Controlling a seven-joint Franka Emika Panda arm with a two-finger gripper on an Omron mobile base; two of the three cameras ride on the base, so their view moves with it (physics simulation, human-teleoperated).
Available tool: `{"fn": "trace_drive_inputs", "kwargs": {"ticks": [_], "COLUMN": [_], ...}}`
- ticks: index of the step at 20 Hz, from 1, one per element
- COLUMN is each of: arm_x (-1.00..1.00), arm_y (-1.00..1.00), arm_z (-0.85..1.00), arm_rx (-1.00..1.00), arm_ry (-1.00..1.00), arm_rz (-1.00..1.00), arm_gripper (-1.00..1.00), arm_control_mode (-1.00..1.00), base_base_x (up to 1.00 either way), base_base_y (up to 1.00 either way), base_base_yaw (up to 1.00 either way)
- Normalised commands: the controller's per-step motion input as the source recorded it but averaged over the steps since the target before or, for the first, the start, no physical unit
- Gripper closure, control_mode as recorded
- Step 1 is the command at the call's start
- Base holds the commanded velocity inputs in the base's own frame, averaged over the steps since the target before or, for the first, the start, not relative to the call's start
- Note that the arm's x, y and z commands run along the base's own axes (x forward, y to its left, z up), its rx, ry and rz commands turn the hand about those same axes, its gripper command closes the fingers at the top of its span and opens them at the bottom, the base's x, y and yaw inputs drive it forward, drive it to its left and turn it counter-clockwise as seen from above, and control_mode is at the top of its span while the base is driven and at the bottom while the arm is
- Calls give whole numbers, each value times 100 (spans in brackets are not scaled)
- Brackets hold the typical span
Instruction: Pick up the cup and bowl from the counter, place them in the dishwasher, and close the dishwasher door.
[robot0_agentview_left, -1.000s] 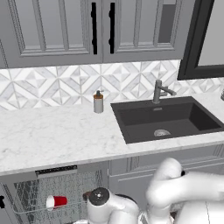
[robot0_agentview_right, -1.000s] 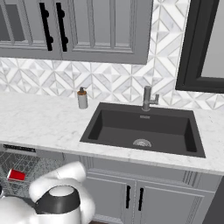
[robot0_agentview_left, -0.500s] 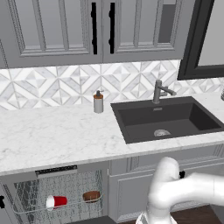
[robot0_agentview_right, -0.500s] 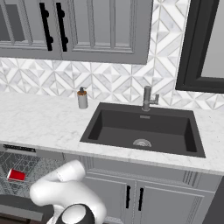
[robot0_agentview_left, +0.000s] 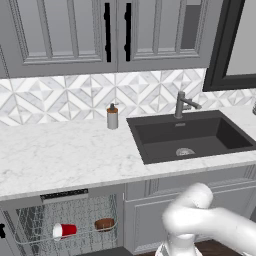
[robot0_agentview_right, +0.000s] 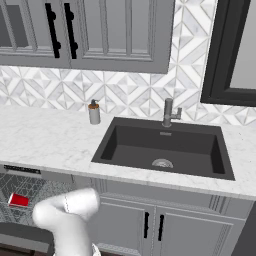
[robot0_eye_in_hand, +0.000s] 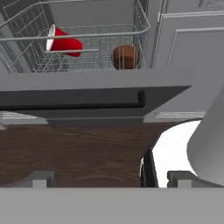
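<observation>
Up at 11 o'clock from the tool (robot0_eye_in_hand: 111, 177), the cup (robot0_eye_in_hand: 63, 42) lies tipped in the dishwasher (robot0_eye_in_hand: 87, 52) rack, bowl (robot0_eye_in_hand: 126, 57) at 12; tool's wide open, holding nothing, door (robot0_eye_in_hand: 87, 98) down.

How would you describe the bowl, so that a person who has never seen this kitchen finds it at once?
Look under the counter, left of the sink, where the dishwasher stands open. In its wire rack lie two things. The bowl is the small, round, dark brown one on the right; the cup beside it is red.
</observation>
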Motion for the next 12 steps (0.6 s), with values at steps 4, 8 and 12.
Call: {"fn": "trace_drive_inputs", "kwargs": {"ticks": [4,8,12], "arm_x": [0,13,53], "arm_y": [71,84,45], "arm_z": [-68,-84,-81], "arm_rx": [-9,-15,-10], "arm_ry": [-32,-28,-18], "arm_rz": [-4,-1,0], "arm_gripper": [-100,-100,-100], "arm_control_mode": [-100,-100,-100], "base_base_x": [0,0,0], "base_base_y": [0,0,0], "base_base_yaw": [0,0,0]}}
